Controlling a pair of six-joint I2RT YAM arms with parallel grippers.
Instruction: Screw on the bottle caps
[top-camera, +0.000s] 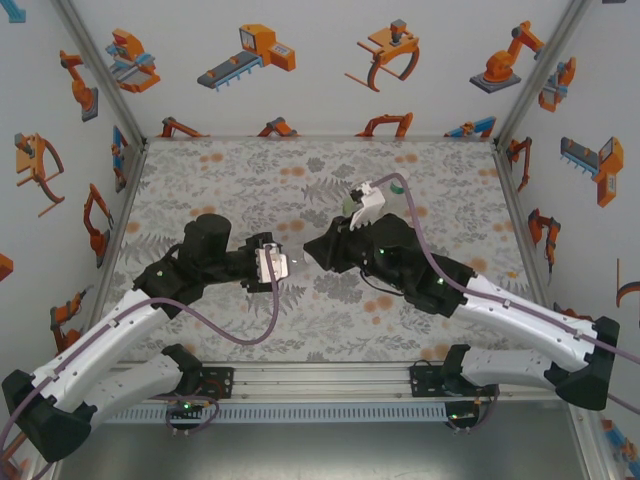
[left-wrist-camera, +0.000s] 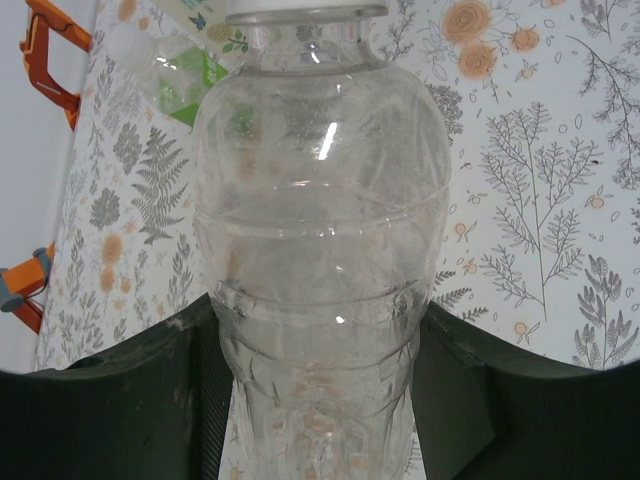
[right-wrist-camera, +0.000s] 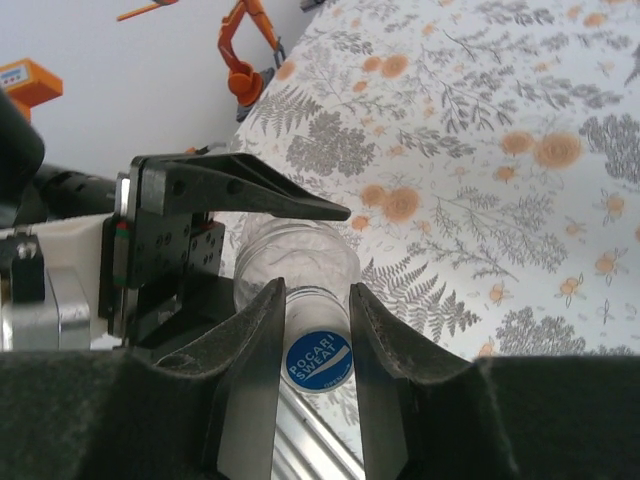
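The left tool (left-wrist-camera: 320, 410) is closed on a clear bottle (left-wrist-camera: 320, 230), its two dark fingers (left-wrist-camera: 130, 400) pressed against the lower body from either side. In the left wrist view the bottle runs straight away from the camera, ribbed low down and swelling to a rounded shoulder, with a white band across its top at the upper edge of the picture.

The right tool (right-wrist-camera: 317, 350) is closed narrowly on a cap (right-wrist-camera: 317, 365), one finger (right-wrist-camera: 255, 335) on each side of the rim. The cap's round blue face, printed in white letters, looks back at the right wrist camera. Just behind the cap lies the bottle's clear shoulder, in line with it, so the cap sits at the bottle's mouth; how far it is threaded on cannot be told. In this view the left tool's black jaw block stands to the left of the bottle.

From above, the two tools meet tip to tip over the middle of the bench (top-camera: 220, 180), which is covered by a floral mat. The bottle is held between them, sloping up towards its cap and clear of the mat.

A second bottle (left-wrist-camera: 185, 75), clear with a green label, lies on the mat beyond the held one, well apart from it and towards the left wall in the left wrist view.
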